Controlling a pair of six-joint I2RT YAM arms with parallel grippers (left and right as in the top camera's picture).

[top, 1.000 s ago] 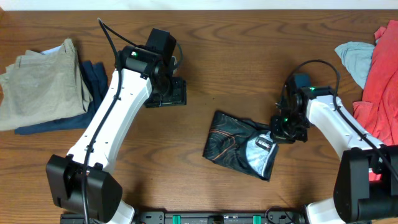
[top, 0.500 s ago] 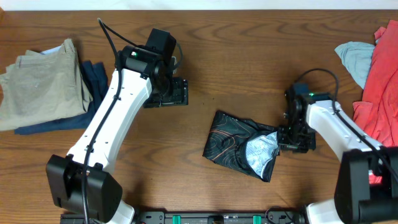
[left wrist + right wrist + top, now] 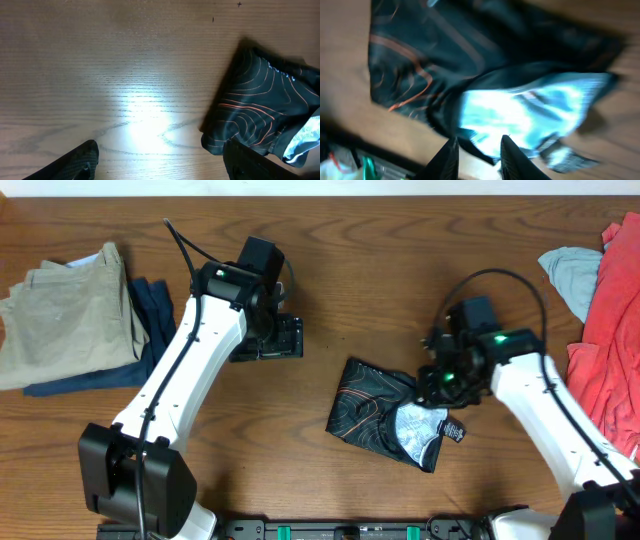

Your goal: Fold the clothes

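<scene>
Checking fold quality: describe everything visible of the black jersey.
The black jersey lies on the wooden table, right of centre, bunched into a rough skewed rectangle. Thin, slightly shiny fabric with fine orange contour lines. Its right end is turned over, showing a pale lining, and a small tag sticks out there. The right claw hangs over that end, open, gripping nothing.

The right pincer (image 3: 440,378) has left the jersey's (image 3: 368,408) right edge, swung out to the right and come back over its upper right corner. Its fingers, closed before, now stand parted. The pale inside flap (image 3: 418,422) has spread wider, and a small dark tag (image 3: 456,430) now pokes out at the right. The left pincer (image 3: 160,147) has widened and slid slightly toward the front of the bench (image 3: 330,240).
</scene>
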